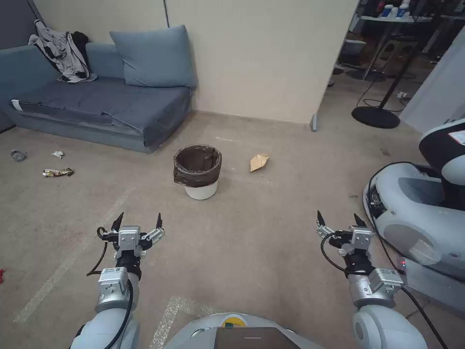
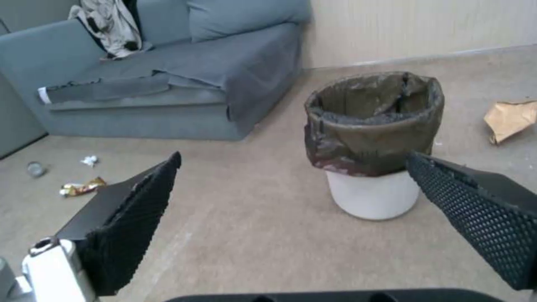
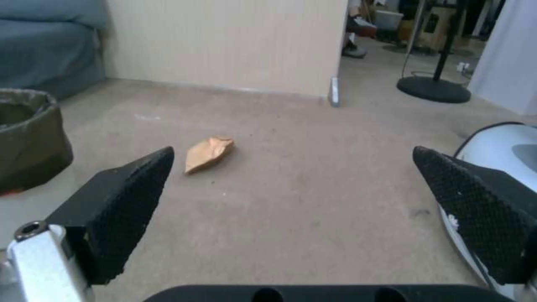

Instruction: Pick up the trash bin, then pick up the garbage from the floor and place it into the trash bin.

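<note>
My left gripper (image 1: 138,222) and right gripper (image 1: 339,219) hover spread wide, empty, short of the trash bin (image 1: 197,172); tan paper (image 1: 258,162) lies beside it.

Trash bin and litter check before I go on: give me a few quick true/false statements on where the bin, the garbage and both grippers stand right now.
1. The trash bin stands upright on the floor. True.
2. The left gripper is shut on the bin's rim. False: it is open, short of the bin.
3. Tan crumpled paper lies on the floor to the bin's right. True.
4. The right gripper holds that paper. False: it is open, holding nothing.
5. A snack wrapper lies inside the bin. False: it lies on the floor near the sofa.
</note>
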{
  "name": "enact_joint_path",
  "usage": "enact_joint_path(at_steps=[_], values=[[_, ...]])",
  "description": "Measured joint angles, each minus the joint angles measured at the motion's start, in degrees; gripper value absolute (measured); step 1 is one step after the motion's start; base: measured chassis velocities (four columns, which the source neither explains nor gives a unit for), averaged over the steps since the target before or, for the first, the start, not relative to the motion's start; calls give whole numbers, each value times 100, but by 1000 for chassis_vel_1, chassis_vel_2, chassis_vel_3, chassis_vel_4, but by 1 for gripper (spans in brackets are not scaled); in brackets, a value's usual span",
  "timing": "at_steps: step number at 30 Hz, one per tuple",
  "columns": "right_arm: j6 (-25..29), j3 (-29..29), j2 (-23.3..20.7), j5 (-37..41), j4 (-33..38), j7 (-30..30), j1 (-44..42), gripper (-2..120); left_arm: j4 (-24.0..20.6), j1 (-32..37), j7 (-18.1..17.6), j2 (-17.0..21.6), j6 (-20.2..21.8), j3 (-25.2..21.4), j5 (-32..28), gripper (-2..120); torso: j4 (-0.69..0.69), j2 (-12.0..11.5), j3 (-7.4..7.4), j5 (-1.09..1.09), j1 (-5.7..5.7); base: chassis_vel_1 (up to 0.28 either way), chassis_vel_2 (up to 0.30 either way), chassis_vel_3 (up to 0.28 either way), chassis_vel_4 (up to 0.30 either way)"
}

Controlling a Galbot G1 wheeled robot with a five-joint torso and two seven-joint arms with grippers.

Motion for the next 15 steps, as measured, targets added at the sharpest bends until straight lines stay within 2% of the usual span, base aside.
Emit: enact_joint_path(at_steps=[15], values=[[37,10,-20,12,-39,14,13,100,-12,15,-4,-41,3,11,43,100,0,0,0,1,0,-138,142,138,-143]])
